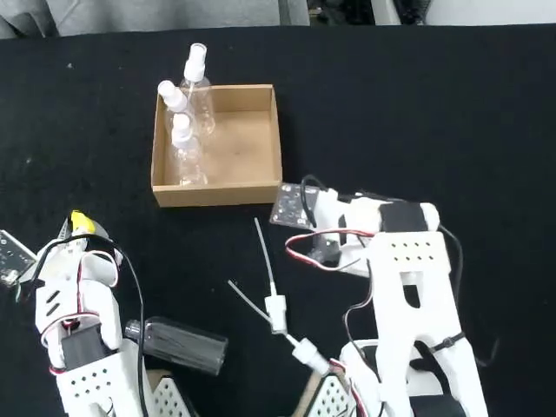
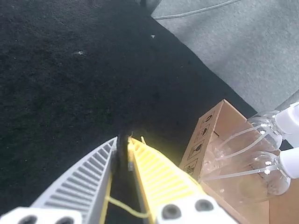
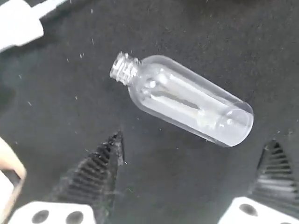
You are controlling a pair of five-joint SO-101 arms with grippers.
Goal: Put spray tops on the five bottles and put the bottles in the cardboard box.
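Black-covered table (image 1: 452, 104) with loose parts lying on it.

An open cardboard box (image 1: 217, 193) sits toward the far edge, left of the middle. Near the near edge, left of centre, a capless bottle (image 1: 178, 343) lies on its side. Just right of it, a spray top (image 1: 276, 311) and a second spray top (image 1: 304, 352) lie close together, their thin tubes pointing toward the far edge. In the right wrist view, a clear bottle (image 3: 187, 100) without a top lies flat on the cloth.
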